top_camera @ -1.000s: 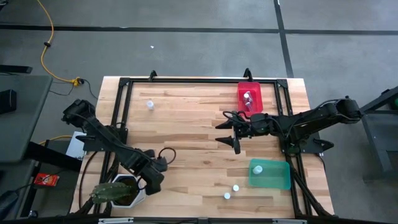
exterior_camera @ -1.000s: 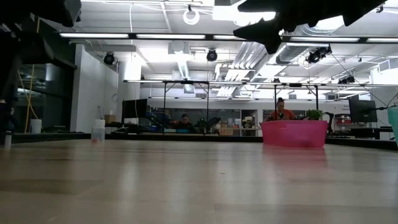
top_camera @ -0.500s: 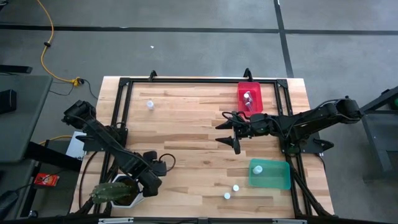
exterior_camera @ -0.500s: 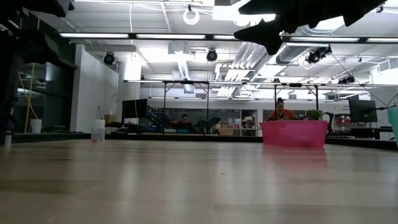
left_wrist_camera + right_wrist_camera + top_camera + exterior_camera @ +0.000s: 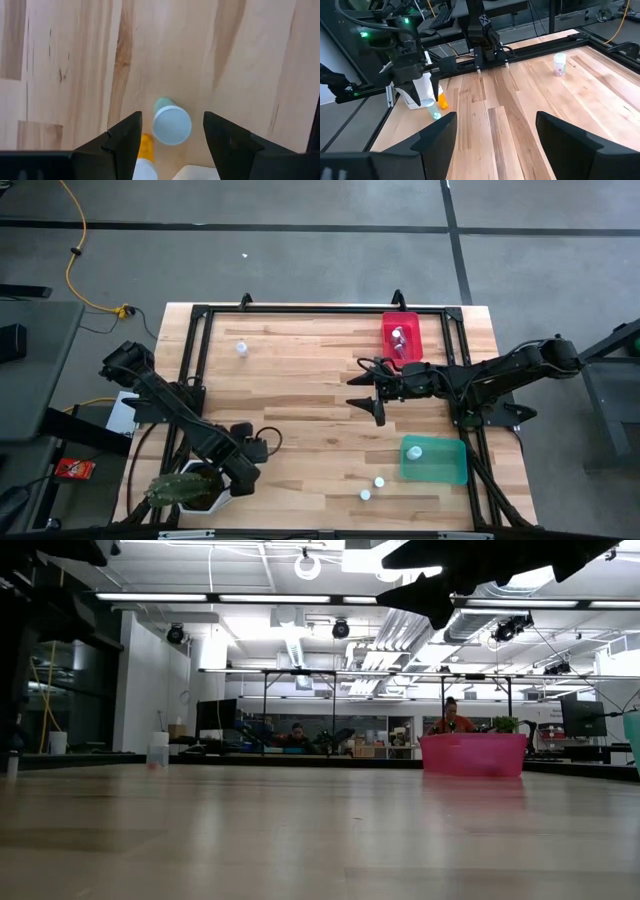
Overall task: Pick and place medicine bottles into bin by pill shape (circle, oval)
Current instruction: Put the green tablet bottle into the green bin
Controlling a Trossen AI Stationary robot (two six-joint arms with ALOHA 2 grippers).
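Observation:
My left gripper [image 5: 240, 472] hangs open near the table's near left corner, pointing steeply down. In the left wrist view its fingers stand on either side of an upright white-capped medicine bottle [image 5: 171, 125] with a pale green body, not touching it. An orange bottle [image 5: 145, 149] stands beside it. One more bottle [image 5: 241, 348] stands at the far left and two [image 5: 372, 488] near the front edge. The red bin [image 5: 402, 337] and the green bin [image 5: 434, 461] each hold bottles. My right gripper [image 5: 368, 396] waits open above the table's middle.
A white plant pot [image 5: 192, 488] with a green plant stands right beside my left gripper at the near left corner. A black frame [image 5: 300, 311] runs round the tabletop. Bare wood lies between the two arms. In the low view, people sit in the room behind the red bin [image 5: 473, 754].
My left gripper has rolled a little about its own pointing line and edged slightly toward the plant pot, staying open above the white-capped bottle.

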